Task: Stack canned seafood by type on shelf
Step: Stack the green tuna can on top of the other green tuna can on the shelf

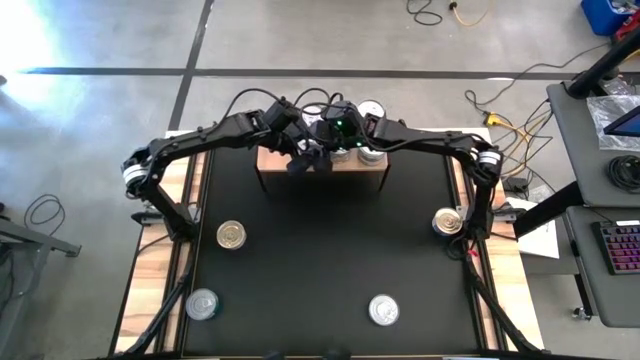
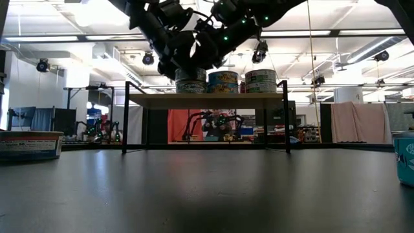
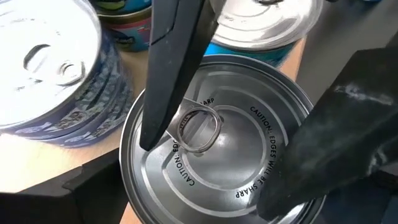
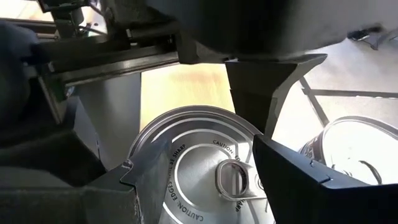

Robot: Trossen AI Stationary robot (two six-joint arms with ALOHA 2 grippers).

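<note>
While both hands meet over the shelf (image 1: 322,160), several tins (image 2: 224,81) sit stacked there; left hand (image 3: 217,118) spread open above one, right hand (image 4: 211,168) half-closed astride the same one. Four tins (image 1: 231,235) remain on the tabletop (image 1: 320,260), well in front of them.

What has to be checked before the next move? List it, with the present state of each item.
1. Left claw open: ok, its fingers stand spread over a ring-pull lid.
2. Right claw gripping: ok, closed on a silver-lidded can.
3. That can seated flat on the shelf: cannot tell, the arms hide part of it.
4. Shelf cans upright: ok in the low view.
5. All cans off the black mat: not ok, four loose cans are on it.
</note>
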